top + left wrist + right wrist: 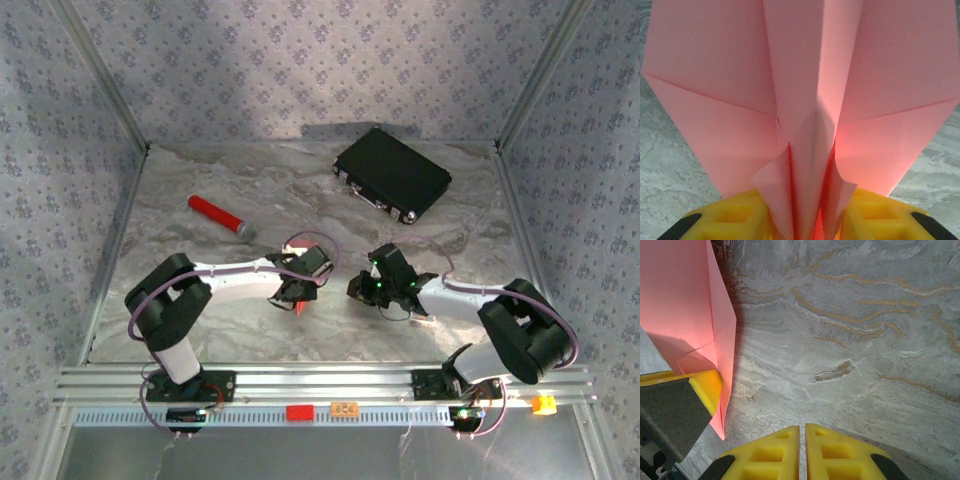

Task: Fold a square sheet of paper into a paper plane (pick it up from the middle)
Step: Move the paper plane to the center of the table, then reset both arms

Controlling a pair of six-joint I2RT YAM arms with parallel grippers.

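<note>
Top view: the left gripper (293, 291) and right gripper (362, 288) hang close together over the worktop (200, 300).

Left wrist: the paper plane (805, 100) sits with its centre fold between the fingers (730, 222). I cannot tell whether it is pinched or released.

Right wrist: the right gripper is clenched and empty, with the plane to its left.

The folding looks nearly finished. The next move likely calls for setting the plane down cleanly.

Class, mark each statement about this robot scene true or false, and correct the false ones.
1. The paper plane sits between the fingers of the left end effector. True.
2. The right end effector is wide open. False: its fingers are shut together on nothing.
3. The black case lies near the far edge of the table. True.
4. The red cylinder rests on the black case. False: it lies on the table, well left of it.
</note>
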